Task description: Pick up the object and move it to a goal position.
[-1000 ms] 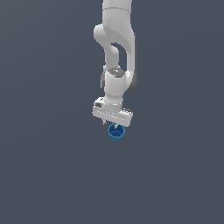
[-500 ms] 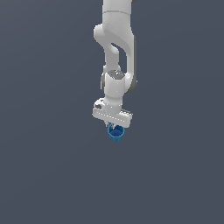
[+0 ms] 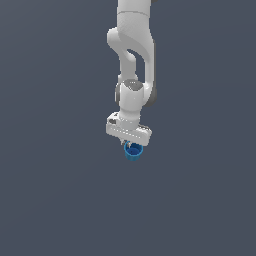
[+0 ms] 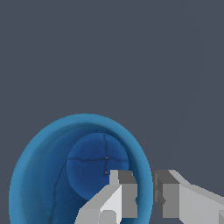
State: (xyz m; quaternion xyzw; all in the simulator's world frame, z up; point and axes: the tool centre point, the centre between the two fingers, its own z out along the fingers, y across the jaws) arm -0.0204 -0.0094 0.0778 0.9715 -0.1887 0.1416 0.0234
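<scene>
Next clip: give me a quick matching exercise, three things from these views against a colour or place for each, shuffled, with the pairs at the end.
Things:
1. cup
2. gripper
3. arm

Descriptions:
A. white, reaching down from the top of the exterior view
B. blue, with a darker hollow inside
C. one finger inside the rim, the other outside the wall

Pairs: 1-B, 2-C, 3-A

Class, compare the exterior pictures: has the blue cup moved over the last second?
No clear move. The blue cup sits at about the same spot in the exterior view's frame, just beneath the hand; no fixed landmark shows.
</scene>
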